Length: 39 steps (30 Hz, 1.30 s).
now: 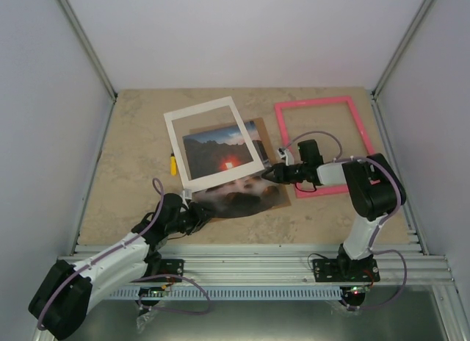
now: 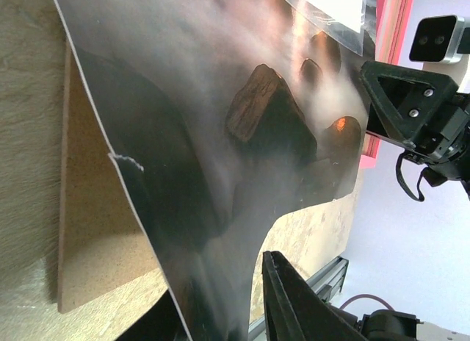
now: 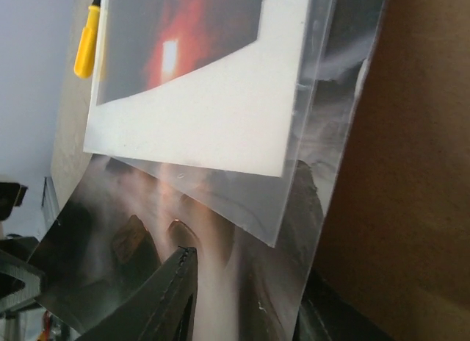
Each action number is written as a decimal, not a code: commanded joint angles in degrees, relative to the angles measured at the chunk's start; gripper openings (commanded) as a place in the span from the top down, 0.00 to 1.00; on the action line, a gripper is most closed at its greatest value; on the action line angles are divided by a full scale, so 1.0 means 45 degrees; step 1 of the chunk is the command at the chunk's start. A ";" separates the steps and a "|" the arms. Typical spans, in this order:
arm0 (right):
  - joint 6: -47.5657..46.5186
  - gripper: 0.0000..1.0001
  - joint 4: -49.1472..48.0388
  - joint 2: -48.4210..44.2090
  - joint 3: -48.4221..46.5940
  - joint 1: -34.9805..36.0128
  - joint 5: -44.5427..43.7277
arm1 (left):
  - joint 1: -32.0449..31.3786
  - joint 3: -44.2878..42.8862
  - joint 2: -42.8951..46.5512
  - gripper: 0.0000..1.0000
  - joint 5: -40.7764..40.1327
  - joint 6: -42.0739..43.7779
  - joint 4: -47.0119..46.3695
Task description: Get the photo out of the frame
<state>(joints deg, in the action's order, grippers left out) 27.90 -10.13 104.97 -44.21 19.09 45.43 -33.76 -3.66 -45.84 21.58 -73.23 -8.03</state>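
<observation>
Top external: find the frame flat on the table at right, with only table showing through its opening and the right arm crossing its near-left corner. Find the photo outside the frame, just left of it near the table's middle, lying on the brown backing board with the white mat resting askew over its far part. Note a small yellow tool just beside the mat's left edge. See the left gripper at the photo's near-left corner and the right gripper at its right edge. Left wrist: see the photo's corner running between the fingers, jaws part open around it. Note the print bowing up off the board and a small nick in its edge. See also the right gripper, black, at the photo's far edge, with the pink of the frame behind. Right wrist: see the photo's edge lying between the two fingers, with a clear sheet and the mat stacked above it and the board to the right. Cannot tell whether these jaws press the print or stand just off it.
</observation>
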 commanded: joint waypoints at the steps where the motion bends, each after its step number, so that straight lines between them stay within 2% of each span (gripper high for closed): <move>1: -0.0349 0.75 0.0249 -0.0076 0.0167 -0.0155 0.0115 | -0.0056 0.0087 0.0203 0.79 -0.0092 0.0197 0.0188; 8: -0.0385 0.94 0.0220 -0.0903 0.0795 -0.0198 0.0225 | -0.0052 0.0024 0.0266 0.78 -0.0209 0.0237 0.0275; 12: -0.0315 0.99 0.0224 -0.1444 0.1155 -0.0262 0.0258 | -0.0050 -0.0051 0.0419 0.76 -0.0221 0.0316 0.0547; 17: -0.0315 0.99 0.0473 -0.2368 0.1834 -0.0515 0.0135 | -0.0040 -0.0223 0.0936 0.72 -0.0518 0.0479 0.1043; 26: -0.0715 1.00 0.2058 -0.4836 0.2750 -0.1056 -0.1139 | -0.0049 -0.0838 0.1184 0.57 -0.1520 0.1097 0.2163; 32: -0.1403 0.99 0.4815 -0.7266 0.2001 -0.1079 -0.2750 | -0.0052 -0.1808 0.1326 0.50 -0.3005 0.1943 0.3749; 39: -0.2050 0.99 0.7935 -0.9176 0.0415 -0.1079 -0.5006 | -0.0041 -0.2827 0.1871 0.40 -0.4702 0.2481 0.5139</move>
<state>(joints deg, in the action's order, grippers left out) 21.45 16.01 67.40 -38.17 14.46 30.04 -33.76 -13.72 -39.27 6.68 -64.53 9.76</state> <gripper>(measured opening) 0.011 0.569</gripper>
